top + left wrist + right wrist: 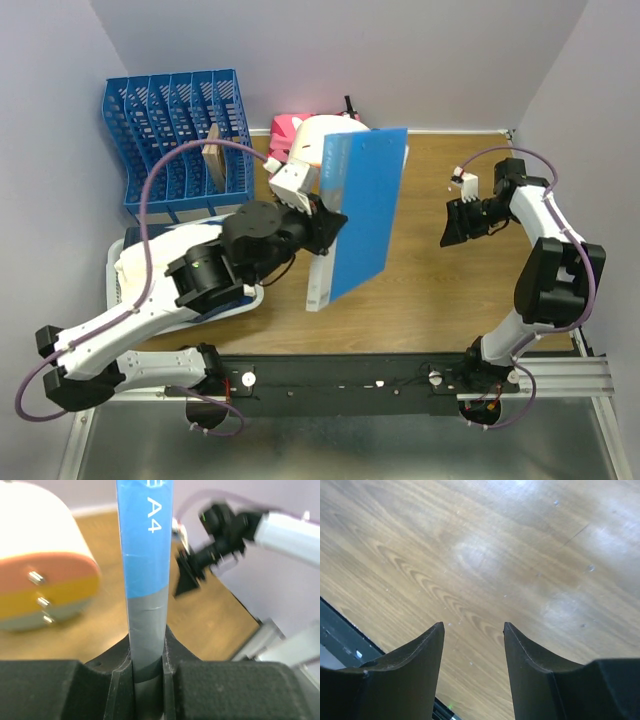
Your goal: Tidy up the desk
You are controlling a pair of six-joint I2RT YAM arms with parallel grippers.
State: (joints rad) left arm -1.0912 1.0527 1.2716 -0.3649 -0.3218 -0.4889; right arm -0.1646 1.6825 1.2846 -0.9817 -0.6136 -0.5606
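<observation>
My left gripper (pixel 328 215) is shut on a blue A4 folder (pixel 365 210), holding it on edge above the middle of the desk (pixel 450 300). In the left wrist view the folder's narrow blue and grey edge (pixel 145 555) stands clamped between the two black fingers (pixel 172 655) of that gripper (pixel 148 652). My right gripper (pixel 450 225) hovers to the right of the folder, apart from it. Its jaws (pixel 473 626) stand open over bare wood (pixel 520 555) with nothing between them.
A blue file rack (pixel 180 140) stands at the back left. Behind the folder sits a round white object with pink and yellow bands (pixel 40 580). A white tray (pixel 125 270) lies under the left arm. The black rail (pixel 340 630) runs along the front edge.
</observation>
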